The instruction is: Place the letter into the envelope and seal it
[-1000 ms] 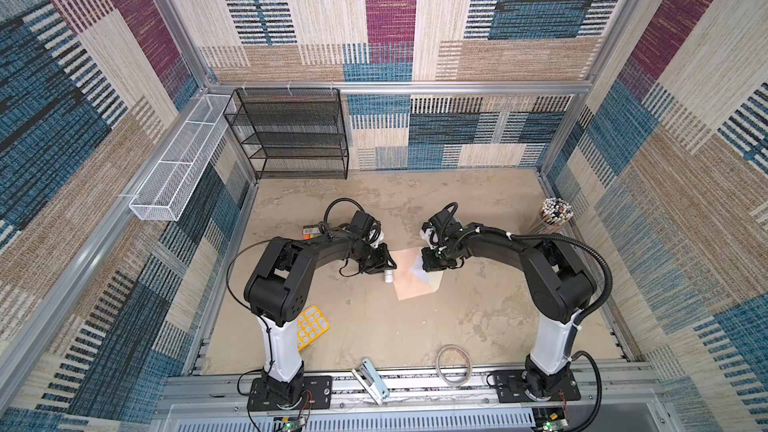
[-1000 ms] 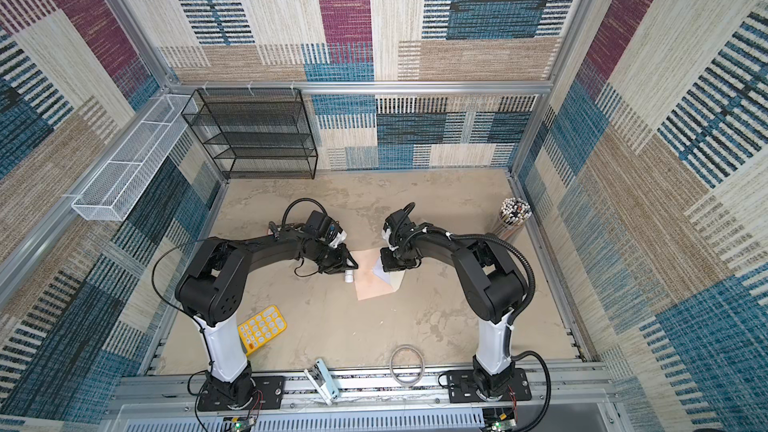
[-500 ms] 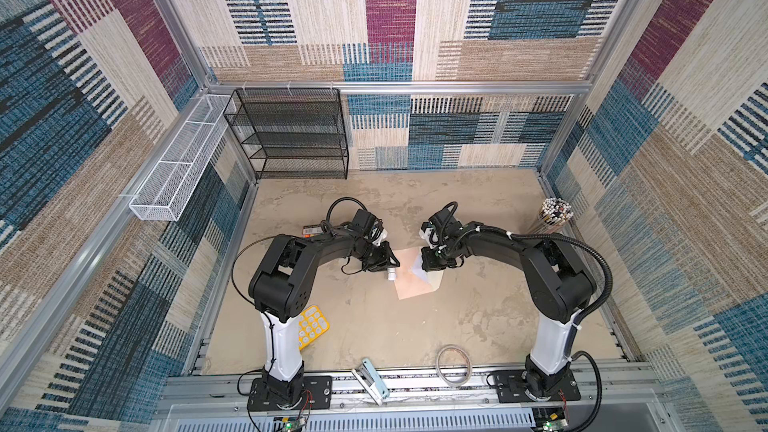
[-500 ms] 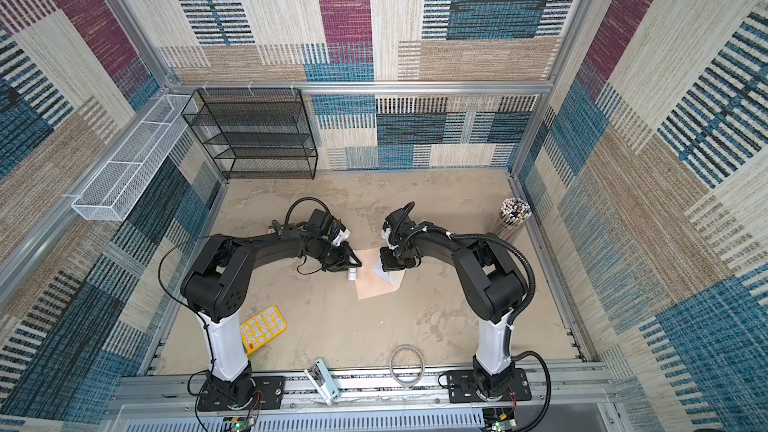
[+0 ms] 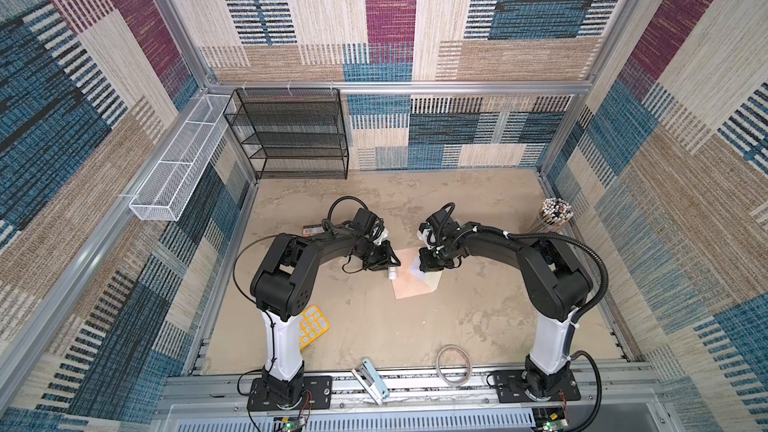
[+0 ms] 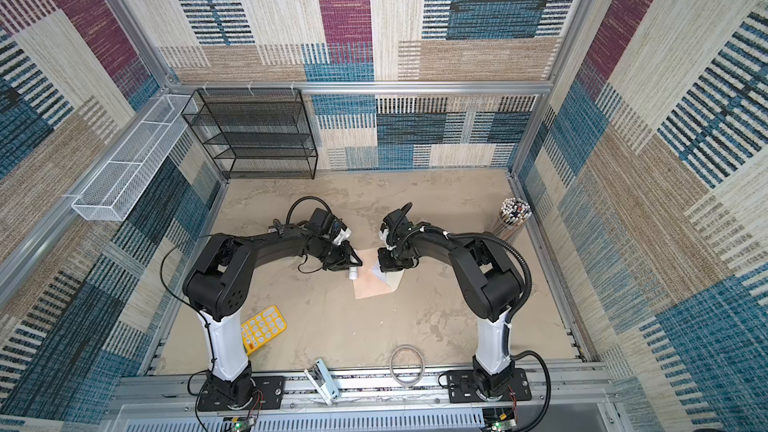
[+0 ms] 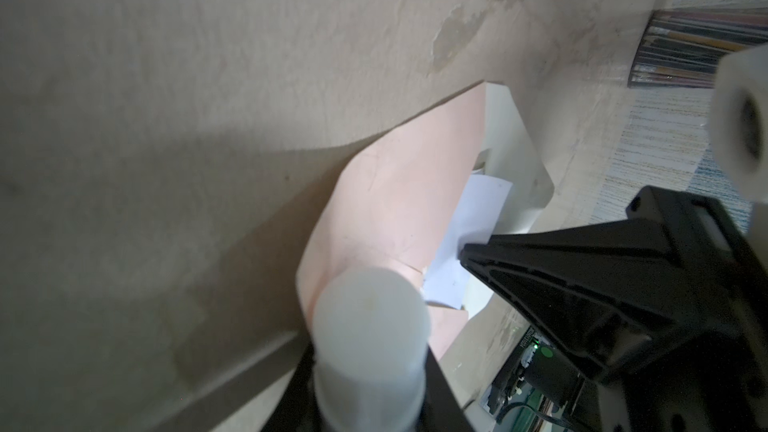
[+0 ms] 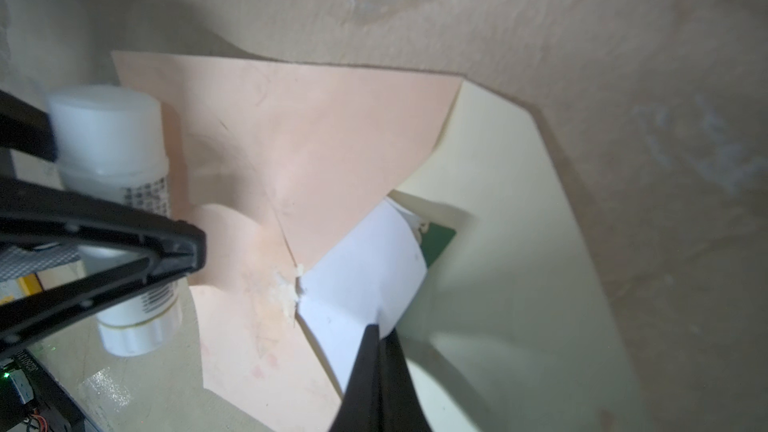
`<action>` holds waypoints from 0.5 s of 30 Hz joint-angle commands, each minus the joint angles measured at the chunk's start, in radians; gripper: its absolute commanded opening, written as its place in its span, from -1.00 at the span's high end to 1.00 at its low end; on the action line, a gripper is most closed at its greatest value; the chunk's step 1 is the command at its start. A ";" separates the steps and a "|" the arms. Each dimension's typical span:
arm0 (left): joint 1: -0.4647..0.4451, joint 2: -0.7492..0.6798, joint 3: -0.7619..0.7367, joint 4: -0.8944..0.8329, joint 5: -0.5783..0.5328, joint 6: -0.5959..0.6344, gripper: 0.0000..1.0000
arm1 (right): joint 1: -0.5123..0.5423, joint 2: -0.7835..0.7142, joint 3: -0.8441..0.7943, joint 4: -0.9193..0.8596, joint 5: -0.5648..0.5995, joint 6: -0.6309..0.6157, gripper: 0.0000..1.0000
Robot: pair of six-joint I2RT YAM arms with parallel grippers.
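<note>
I'd slide the letter (image 8: 365,280), pinched by right fingers (image 8: 374,371), flat into the envelope (image 8: 316,139); left fingers (image 8: 124,238) grip glue stick (image 8: 108,135).

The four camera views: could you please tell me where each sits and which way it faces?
Top view: high above the front, looking down at the table; left arm and right arm whole.
Top view: same height and aim; envelope central.
Left wrist: on left arm, facing envelope; own left gripper holding glue stick.
Right wrist: on right arm, facing letter; own right gripper pinching it.
Shared: both wrist views show envelope, letter, glue stick.
</note>
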 commanded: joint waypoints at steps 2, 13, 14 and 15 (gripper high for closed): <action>0.001 0.012 0.007 -0.045 -0.068 0.035 1.00 | 0.001 0.012 0.004 -0.010 0.040 0.000 0.85; -0.002 0.026 0.026 -0.041 -0.054 0.035 1.00 | 0.003 0.011 0.009 0.051 -0.099 0.005 0.84; -0.002 0.027 0.023 -0.042 -0.054 0.036 1.00 | 0.003 0.011 0.008 0.061 -0.111 0.007 0.84; -0.002 0.026 0.022 -0.042 -0.054 0.036 1.00 | 0.002 0.011 0.010 0.065 -0.115 0.010 0.84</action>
